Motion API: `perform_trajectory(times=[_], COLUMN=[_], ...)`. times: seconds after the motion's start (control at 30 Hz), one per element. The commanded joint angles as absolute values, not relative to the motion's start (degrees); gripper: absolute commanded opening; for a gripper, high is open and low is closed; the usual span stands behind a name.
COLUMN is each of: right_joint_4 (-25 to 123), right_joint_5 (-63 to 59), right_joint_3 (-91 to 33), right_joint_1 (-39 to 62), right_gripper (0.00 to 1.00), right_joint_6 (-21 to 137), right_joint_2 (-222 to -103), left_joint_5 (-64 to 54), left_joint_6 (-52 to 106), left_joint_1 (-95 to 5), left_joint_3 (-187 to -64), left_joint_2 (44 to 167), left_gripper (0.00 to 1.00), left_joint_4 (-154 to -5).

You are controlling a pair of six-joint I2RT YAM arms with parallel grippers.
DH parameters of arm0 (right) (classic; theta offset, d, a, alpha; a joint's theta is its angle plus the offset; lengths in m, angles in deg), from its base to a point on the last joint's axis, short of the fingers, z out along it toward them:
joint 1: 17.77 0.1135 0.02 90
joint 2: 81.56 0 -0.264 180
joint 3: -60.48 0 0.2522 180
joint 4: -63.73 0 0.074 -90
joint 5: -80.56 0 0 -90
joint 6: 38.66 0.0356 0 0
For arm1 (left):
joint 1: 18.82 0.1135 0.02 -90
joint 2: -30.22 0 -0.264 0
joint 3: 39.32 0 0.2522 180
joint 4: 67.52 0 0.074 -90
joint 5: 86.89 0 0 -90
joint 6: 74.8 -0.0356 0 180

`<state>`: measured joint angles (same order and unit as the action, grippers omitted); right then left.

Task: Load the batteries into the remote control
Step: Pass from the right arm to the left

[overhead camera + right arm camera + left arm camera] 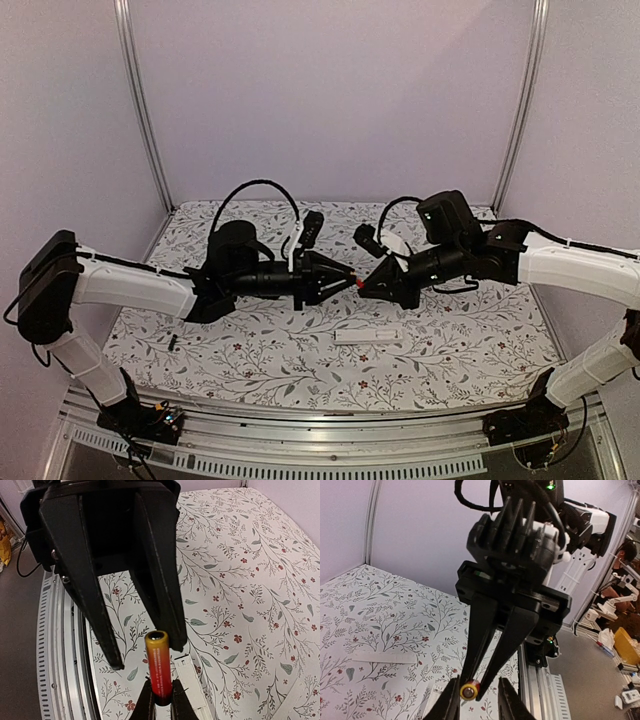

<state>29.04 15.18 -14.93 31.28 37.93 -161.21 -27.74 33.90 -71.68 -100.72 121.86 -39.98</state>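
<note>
Above the floral counter (250,350), your right tool (160,700) is clamped on one end of the red-orange battery (157,665), holding it out in mid-air. Your left tool (146,656) faces it, fingers apart, straddling the battery's free end without gripping it. Centre that end between the fingers and clamp squarely. Release the right tool only once the grip looks firm. The white remote control (367,335) lies on the counter below.
</note>
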Motion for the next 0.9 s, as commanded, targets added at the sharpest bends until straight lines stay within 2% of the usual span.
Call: perform_trajectory(times=[0.0, 0.17, 0.37, 0.4, 0.47, 0.53, 0.7, 0.77, 0.87], right_joint_4=[30.63, 31.25, 32.47, 32.88, 34.23, 36.5, 49.73, 57.96, 69.56], right_joint_5=[16.85, 17.04, 16.4, 15.87, 14.81, 14.64, 16.53, 17.54, 19.63], right_joint_3=[-15.94, -15.07, -14.33, -14.3, -14.21, -13.49, -8.8, -5.76, -2.81], right_joint_1=[31.82, 31.8, 31.85, 31.8, 31.81, 31.8, 31.64, 31.55, 31.53], right_gripper=[0.0, 0.0, 0.0, 0.04, 0.3, 0.48, 0.83, 0.89, 0.89], right_joint_6=[37.02, 37.31, 37.79, 38.09, 39.35, 40.87, 46.22, 51.42, 59.83], right_joint_2=[-159.83, -159.43, -157.92, -157.67, -156.69, -154.8, -147.27, -144.33, -142.58], left_joint_5=[-28.01, -28.65, -29.16, -28.43, -26.67, -24.69, -19.75, -17.62, -15.61], left_joint_6=[33.44, 32.3, 32.43, 32.73, 33.34, 33.22, 33.22, 34.03, 35.65], left_joint_1=[-72.47, -72.79, -73.21, -73.26, -73.53, -73.97, -75.23, -75.52, -75.84], left_joint_3=[-102.5, -103.83, -103.58, -103.27, -102.01, -100.38, -97.29, -96.01, -95.76], left_joint_2=[122.59, 123.33, 122.44, 121.87, 120.06, 117.81, 113.9, 113.99, 115.41], left_gripper=[0.22, 0.0, 0.0, 0.0, 0.0, 0.0, 0.0, 0.0, 0.0], left_joint_4=[-39.95, -42.23, -42.64, -42.07, -38.99, -33.89, -18.51, -11.21, -3.21])
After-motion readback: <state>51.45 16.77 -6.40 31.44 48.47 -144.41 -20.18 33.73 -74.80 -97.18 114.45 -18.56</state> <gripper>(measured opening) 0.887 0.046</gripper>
